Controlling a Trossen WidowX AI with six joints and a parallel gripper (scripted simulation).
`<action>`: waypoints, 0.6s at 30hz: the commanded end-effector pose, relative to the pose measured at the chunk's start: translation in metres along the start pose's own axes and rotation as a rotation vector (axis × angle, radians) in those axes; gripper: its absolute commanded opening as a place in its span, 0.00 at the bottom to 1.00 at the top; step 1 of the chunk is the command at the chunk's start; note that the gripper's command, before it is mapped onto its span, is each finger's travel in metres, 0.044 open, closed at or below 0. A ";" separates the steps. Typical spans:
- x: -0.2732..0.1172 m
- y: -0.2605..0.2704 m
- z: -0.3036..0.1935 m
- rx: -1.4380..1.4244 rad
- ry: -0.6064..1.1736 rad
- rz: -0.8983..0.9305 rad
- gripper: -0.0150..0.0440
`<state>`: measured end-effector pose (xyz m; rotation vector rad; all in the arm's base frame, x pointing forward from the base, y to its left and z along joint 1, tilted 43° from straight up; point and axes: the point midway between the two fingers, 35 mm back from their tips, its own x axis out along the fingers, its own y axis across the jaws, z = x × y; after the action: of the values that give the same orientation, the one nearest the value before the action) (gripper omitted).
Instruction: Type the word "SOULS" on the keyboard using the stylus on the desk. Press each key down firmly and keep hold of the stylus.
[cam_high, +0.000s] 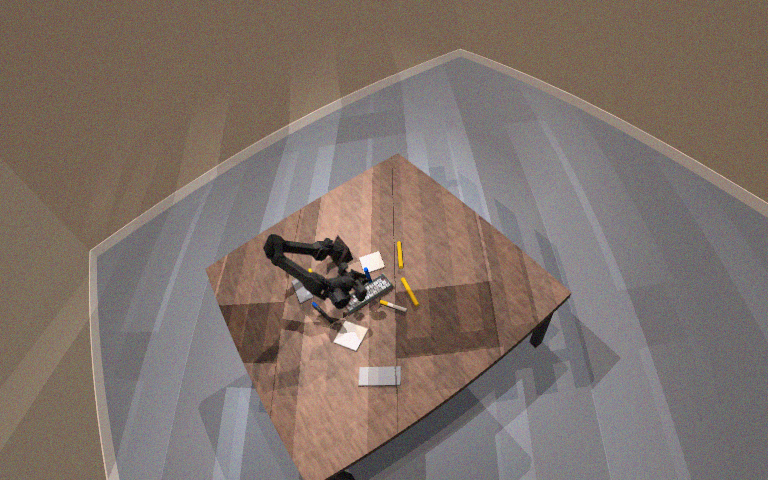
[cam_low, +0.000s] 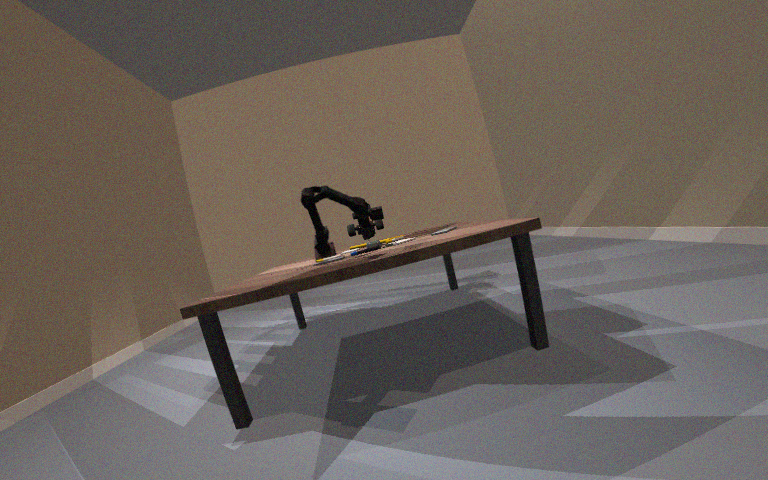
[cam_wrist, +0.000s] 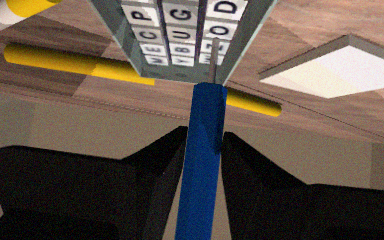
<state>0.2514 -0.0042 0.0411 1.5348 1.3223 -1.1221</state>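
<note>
Your gripper (cam_wrist: 202, 145) is clamped narrow on the blue stylus (cam_wrist: 201, 165), the two black fingers pressing its barrel from either side. The stylus runs straight out from the jaws, and its thin grey tip (cam_wrist: 214, 60) reaches over the near rows of the keyboard (cam_wrist: 185, 35). In the wrist view the tip lies beside the bottom-row keys, close to the one under the O, but you cannot tell from here whether it is touching a key or hanging just above. Keys reading P, G, D, C, U and O show beyond it.

Past the keyboard's near edge two yellow markers lie flat on the wooden desk (cam_wrist: 310, 20), one on each side of the stylus. To the right sits a white pad (cam_wrist: 330, 70).

From the top view, your arm (cam_high: 300, 266) folds out over the keyboard (cam_high: 376, 289). Around it lie a white-and-yellow pen (cam_high: 393, 306), the two yellow markers (cam_high: 399, 254), a blue-tipped dark pen (cam_high: 321, 311), another white pad (cam_high: 350, 335) and a grey card (cam_high: 379, 375) well apart nearer the desk's front.
</note>
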 end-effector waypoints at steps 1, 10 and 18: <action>0.001 0.000 0.002 -0.004 0.003 0.002 0.39; 0.003 0.000 0.005 -0.004 0.003 0.002 0.39; 0.004 0.000 0.006 -0.004 0.003 0.002 0.39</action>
<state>0.2508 -0.0093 0.0357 1.5359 1.3226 -1.1223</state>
